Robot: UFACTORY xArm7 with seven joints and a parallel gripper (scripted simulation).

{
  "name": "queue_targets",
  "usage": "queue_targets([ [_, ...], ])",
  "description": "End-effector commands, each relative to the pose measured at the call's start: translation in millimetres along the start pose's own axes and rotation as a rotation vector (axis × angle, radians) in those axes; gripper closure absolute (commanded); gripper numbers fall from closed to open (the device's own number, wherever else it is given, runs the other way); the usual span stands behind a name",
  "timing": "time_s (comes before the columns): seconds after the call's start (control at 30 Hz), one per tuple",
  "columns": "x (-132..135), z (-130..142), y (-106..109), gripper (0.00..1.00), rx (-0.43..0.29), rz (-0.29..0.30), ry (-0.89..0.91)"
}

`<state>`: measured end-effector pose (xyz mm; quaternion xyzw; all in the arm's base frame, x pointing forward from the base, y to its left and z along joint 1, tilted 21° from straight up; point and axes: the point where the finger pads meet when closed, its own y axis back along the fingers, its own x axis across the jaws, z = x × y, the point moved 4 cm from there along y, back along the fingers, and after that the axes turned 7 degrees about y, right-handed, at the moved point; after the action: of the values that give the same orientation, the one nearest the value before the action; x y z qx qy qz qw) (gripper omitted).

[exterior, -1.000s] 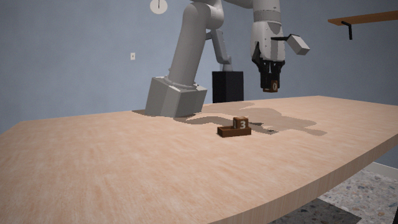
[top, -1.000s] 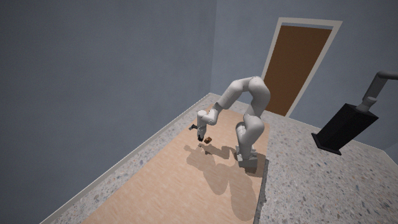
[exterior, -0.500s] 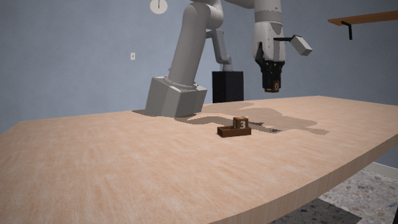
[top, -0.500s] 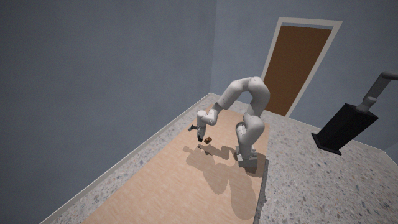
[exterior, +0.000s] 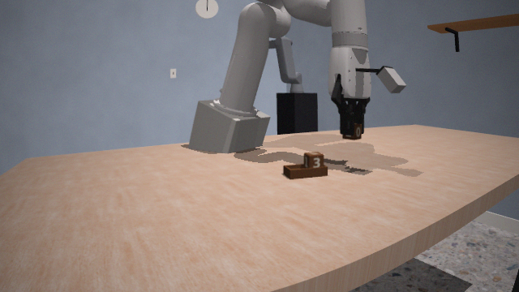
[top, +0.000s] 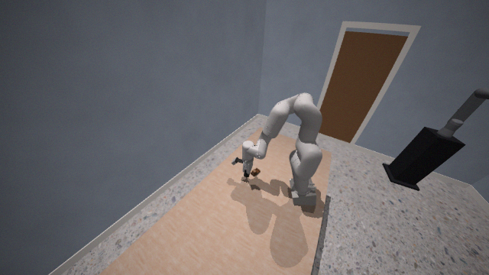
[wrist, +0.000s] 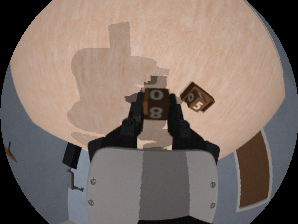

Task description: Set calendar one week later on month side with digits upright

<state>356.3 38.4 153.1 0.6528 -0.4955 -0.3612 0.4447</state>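
Across the long wooden table (top: 214, 214) (exterior: 211, 211) (wrist: 210, 45), the pale arm (top: 309, 114) (exterior: 243, 61) arches from its grey block of a base (top: 304, 198) (exterior: 211, 126), its last part pointing down and throwing a broad shadow on the wood. At its end the black gripper (top: 246, 173) (exterior: 352, 122) (wrist: 156, 101) has its fingers clamped on a brown cube (exterior: 352, 136) (wrist: 156, 104), held up above the table, well apart from the tray. In the earlier exterior views I could read a 0 on that cube; the wrist view shows a 0 and an 8 on it. Smaller than the arm, the brown tray (exterior: 306, 173) (wrist: 190, 89) sits on the table, and one end of it carries the other cube (exterior: 314, 160) (wrist: 196, 101). From the exterior side that one shows a 3 and, on the neighbouring face, a 1; from the wrist, a 5 and a 0-like figure. I can't make out the month's name.
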Motion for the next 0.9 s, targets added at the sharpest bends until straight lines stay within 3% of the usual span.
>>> queue_targets([
  [0.0,0,-6,-31,0.73,0.010,-0.007,0.000],
  [0.27,0,-7,-53,0.73,0.010,-0.007,0.000],
  [0.87,0,-7,-58,0.73,0.010,-0.006,0.000],
])
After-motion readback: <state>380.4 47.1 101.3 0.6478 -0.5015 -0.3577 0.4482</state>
